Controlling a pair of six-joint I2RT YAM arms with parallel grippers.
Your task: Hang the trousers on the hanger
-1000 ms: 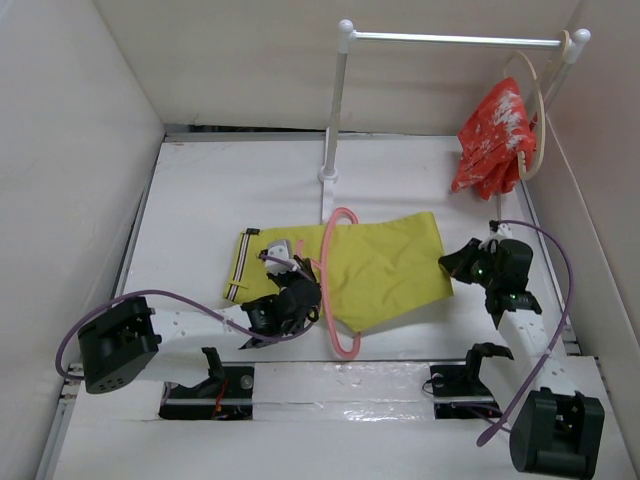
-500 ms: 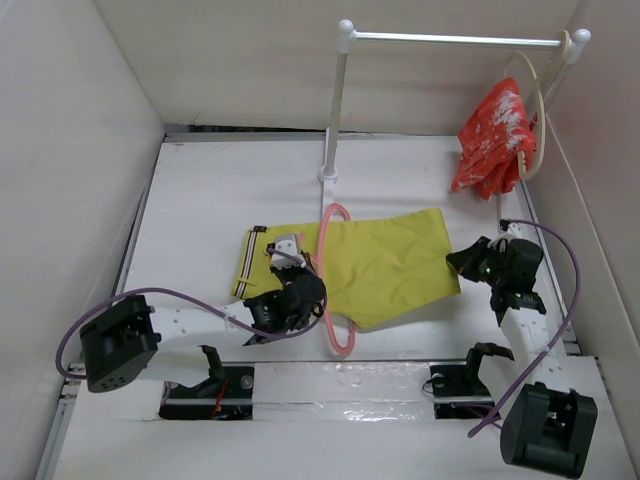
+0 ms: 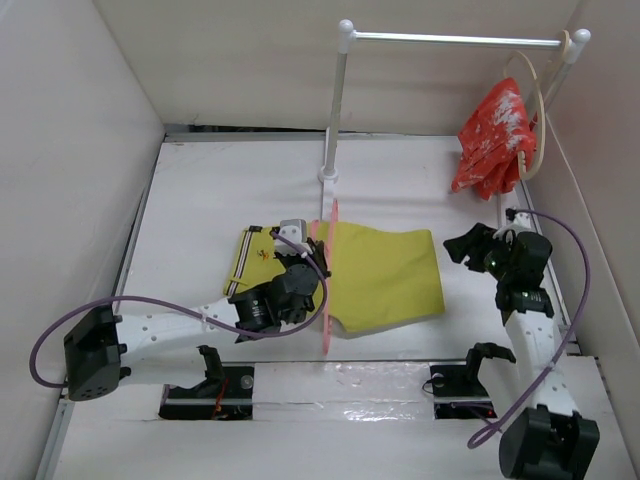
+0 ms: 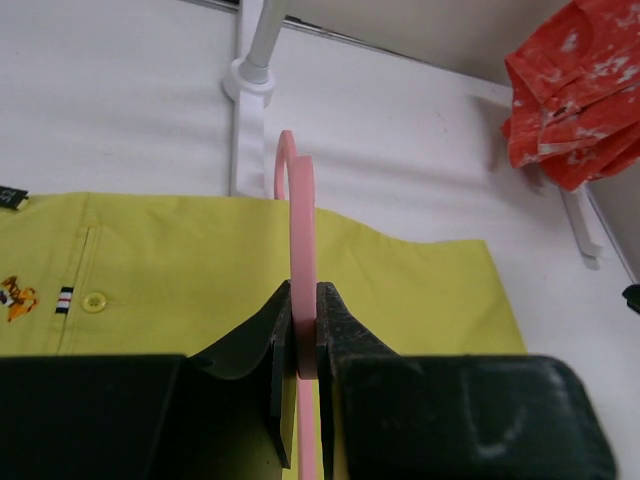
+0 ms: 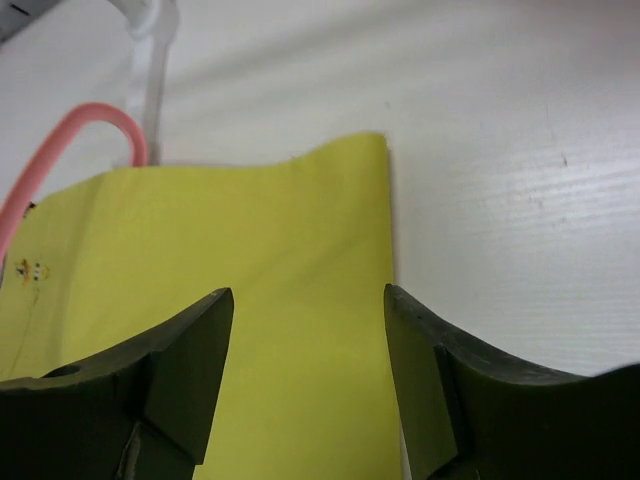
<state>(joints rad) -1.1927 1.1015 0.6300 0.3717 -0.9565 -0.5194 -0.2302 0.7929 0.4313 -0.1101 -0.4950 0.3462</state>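
Trousers [image 3: 385, 270], one pair, lie flat; left claw [image 4: 302, 312] pinches one pink hanger [image 4: 301, 205].

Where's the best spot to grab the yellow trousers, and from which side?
The leg-end hem, from the right. The trousers lie flat, that straight edge is free, and the open right end effector hangs over it. The left end effector grips the hanger near the waist.

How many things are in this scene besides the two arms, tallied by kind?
Garments: 2 (mustard-yellow cloth trousers, red patterned garment)
Hangers: 2 (thin pink plastic hanger, pale beige hanger)
Rails: 1 (white clothes rail)
Total: 5
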